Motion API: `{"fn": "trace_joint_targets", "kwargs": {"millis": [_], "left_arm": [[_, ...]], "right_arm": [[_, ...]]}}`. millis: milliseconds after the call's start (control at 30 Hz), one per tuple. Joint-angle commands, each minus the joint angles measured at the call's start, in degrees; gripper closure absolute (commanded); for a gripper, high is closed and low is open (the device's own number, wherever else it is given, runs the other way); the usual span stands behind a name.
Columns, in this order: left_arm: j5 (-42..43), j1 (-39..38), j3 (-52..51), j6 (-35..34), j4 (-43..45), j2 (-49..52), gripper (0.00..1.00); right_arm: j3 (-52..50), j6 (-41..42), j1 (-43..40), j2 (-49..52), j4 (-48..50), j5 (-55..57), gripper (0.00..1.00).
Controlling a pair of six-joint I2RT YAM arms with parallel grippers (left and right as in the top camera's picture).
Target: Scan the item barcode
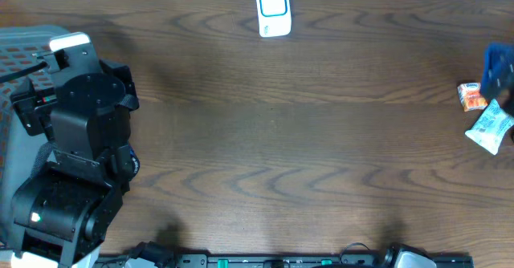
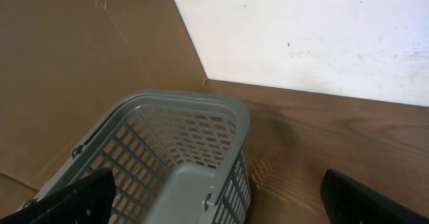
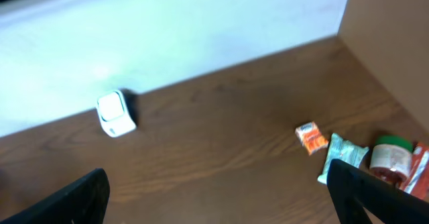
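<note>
Left arm [image 1: 80, 140] is closest in the overhead view: black, folded up on itself at the left side, its wrist end over a grey basket [image 1: 12, 131] at the desk [image 1: 305, 140] edge. Its tool is hard to pick out from above. The scanner [image 1: 273, 10] stands at the middle of the far edge, white with a blue-outlined face. The items sit at the far right edge, well apart from scanner and arm. An orange packet [image 1: 472, 97] lies just beside a blue-white packet [image 1: 491, 127], and a blue object [image 1: 499, 67] is cut by the frame. Any barcode is too small to read.

Left wrist view: the left tool [image 2: 221, 207] is spread wide, with black fingers [image 2: 74, 200] at the bottom corners and nothing between them. The camera tilts down at the basket with its slotted grey walls. Brown cardboard [image 2: 67, 63] stands behind it on the left, and a white wall [image 2: 322, 36] lies beyond the desk.

Right wrist view: the right tool [image 3: 218, 197] is also spread wide and empty, fingers [image 3: 64, 200] at the bottom corners, held above the desk and looking across it. The scanner sits upright at upper left, near the wall. At lower right lie the orange packet and the blue-white packet just beside it. Next come a jar [image 3: 387, 155] with a green lid and a red packet [image 3: 421, 167], both partly hidden behind the right-hand finger. All of them rest on the desk, well apart from the scanner. The view is blurry and the labels are unreadable.
</note>
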Motion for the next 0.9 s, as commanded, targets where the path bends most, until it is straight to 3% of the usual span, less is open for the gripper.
{"fn": "trace_joint_targets", "kwargs": {"millis": [0, 533, 867], "left_arm": [[-0.17, 0.24, 0.28, -0.72, 0.02, -0.04, 0.02], [-0.17, 0.24, 0.28, -0.72, 0.02, -0.04, 0.02], [-0.17, 0.24, 0.28, -0.72, 0.0, -0.04, 0.02]], "right_arm": [[0.46, 0.28, 0.59, -5.01, -0.48, -0.7, 0.01], [0.44, -2.32, 0.92, -22.71, -3.69, 1.86, 0.01], [0.11, -4.07, 10.93, -31.87, -5.35, 6.43, 0.01]]}}
